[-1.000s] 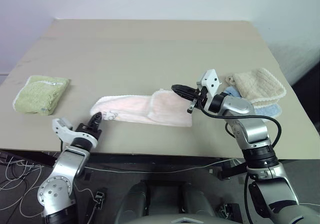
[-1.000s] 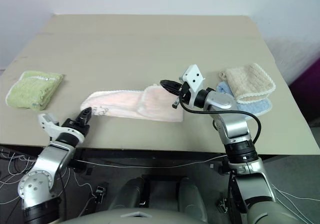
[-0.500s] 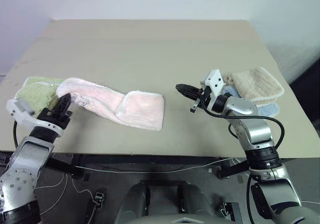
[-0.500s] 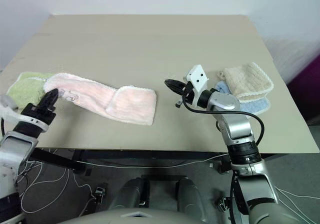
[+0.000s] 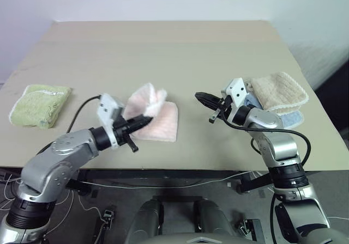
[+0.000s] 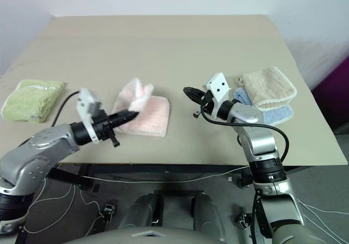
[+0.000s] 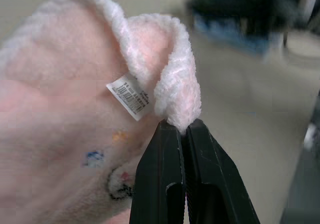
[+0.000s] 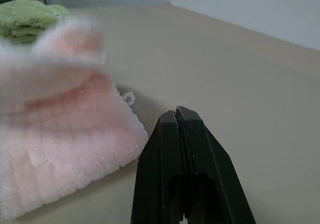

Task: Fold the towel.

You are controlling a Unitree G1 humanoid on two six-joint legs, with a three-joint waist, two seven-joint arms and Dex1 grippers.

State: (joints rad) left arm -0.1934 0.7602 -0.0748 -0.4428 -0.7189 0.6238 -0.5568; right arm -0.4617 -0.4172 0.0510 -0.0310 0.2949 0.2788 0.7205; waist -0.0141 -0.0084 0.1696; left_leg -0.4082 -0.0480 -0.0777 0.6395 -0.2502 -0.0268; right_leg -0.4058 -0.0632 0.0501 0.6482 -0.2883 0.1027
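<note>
While no box, bin or tray stands on the table [image 5: 163, 48], the towel [image 5: 158, 119] lies bunched near the middle of its front part, one white-trimmed corner lifted. That corner is pinched by the left gripper [image 7: 183, 126], its black fingers clamped together on the cloth just beside a small white tag [image 7: 128, 96]. Apart from the towel, the right gripper [image 5: 200, 97] hovers over bare table, fingers pressed together, holding nothing.

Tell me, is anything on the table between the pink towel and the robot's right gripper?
No. In the left eye view, only bare table lies between the pink towel and the shut right gripper.
</note>
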